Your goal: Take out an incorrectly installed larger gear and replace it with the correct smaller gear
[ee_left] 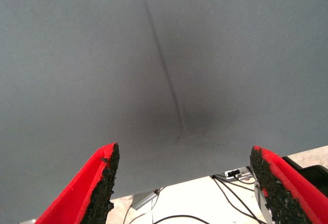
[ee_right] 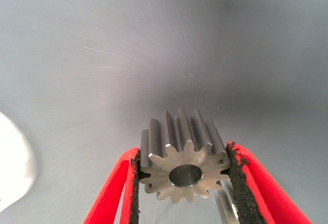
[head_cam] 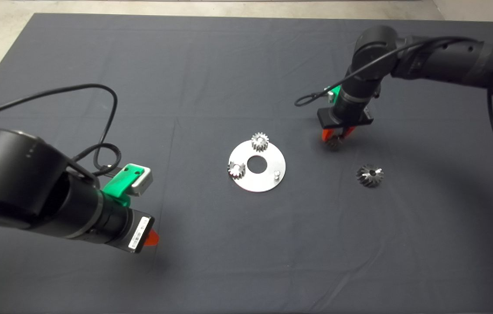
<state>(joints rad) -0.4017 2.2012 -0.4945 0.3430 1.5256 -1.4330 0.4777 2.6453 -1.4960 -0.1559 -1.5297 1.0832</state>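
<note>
A round steel plate (head_cam: pixel 268 179) lies mid-mat with two small gears on it, one at its far edge (head_cam: pixel 260 141) and one at its left edge (head_cam: pixel 236 169), and a bare peg (head_cam: pixel 276 174) at its right. The larger gear (head_cam: pixel 369 175), conical and grey, lies on the mat right of the plate. My right gripper (head_cam: pixel 336 138) is above the mat between the plate and the larger gear, shut on the smaller gear (ee_right: pixel 183 169), held between both pads. My left gripper (ee_left: pixel 184 188) is open and empty over bare mat at the lower left.
The dark mat (head_cam: pixel 211 78) covers the table; pale floor shows beyond its far edge. A cable (head_cam: pixel 311 98) loops off the right wrist. In the left wrist view, cables and floor (ee_left: pixel 205 203) show past the mat's edge.
</note>
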